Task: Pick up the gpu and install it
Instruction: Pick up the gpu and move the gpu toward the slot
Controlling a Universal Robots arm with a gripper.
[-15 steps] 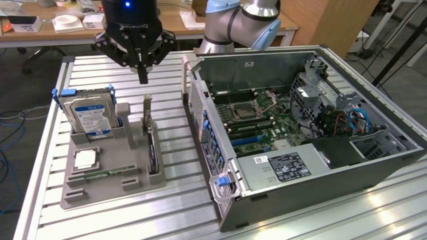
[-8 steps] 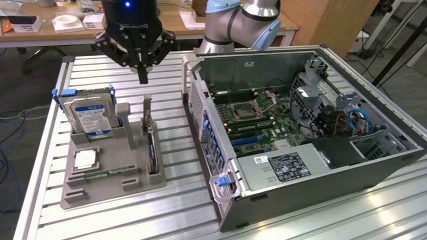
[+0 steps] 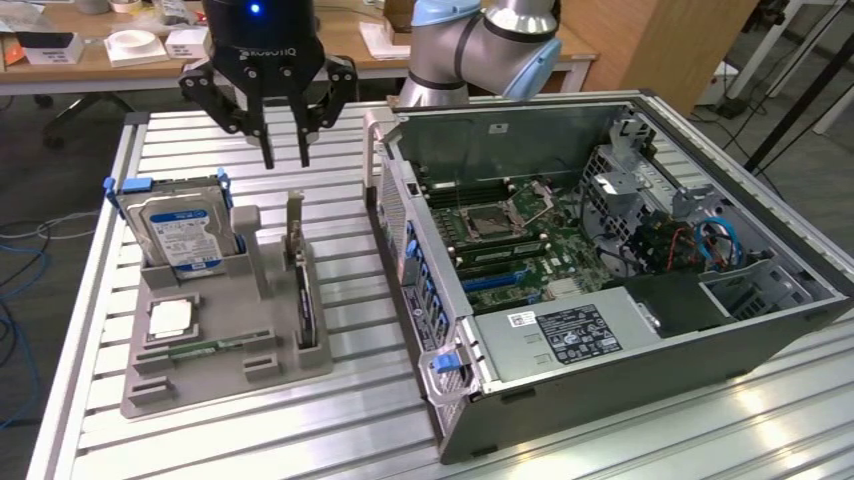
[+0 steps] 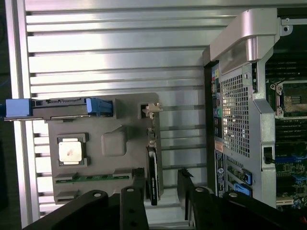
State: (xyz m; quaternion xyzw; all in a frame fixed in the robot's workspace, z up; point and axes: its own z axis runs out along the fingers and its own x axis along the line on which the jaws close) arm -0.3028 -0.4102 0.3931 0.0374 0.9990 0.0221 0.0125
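So, biggest first: one slatted aluminium table (image 3: 174, 140), and on it one open PC case (image 3: 641, 375) lying on its side with the motherboard exposed. There's one white sticker on the power supply (image 3: 574, 335), but the print is too small to read.

Toward the exterior view's left of the case sits one grey tray (image 3: 227, 370) holding the loose parts. It has one hard drive (image 3: 180, 230) standing up in blue rails with a blue-and-white label I can't make out. There's also one gpu (image 3: 306, 300), one CPU (image 3: 171, 320) lying flat, and one green memory stick (image 3: 200, 350) just beside the CPU.

The gpu stands on its edge in the tray slot nearest the case, bracket end pointing up and away, not in the case yet.

One gripper (image 3: 287, 163) hangs above that end of the tray, well clear of the card. Its fingers (image 4: 139, 191) are spread apart with nothing between them. The lettering on its body looks like ROBOTIQ.
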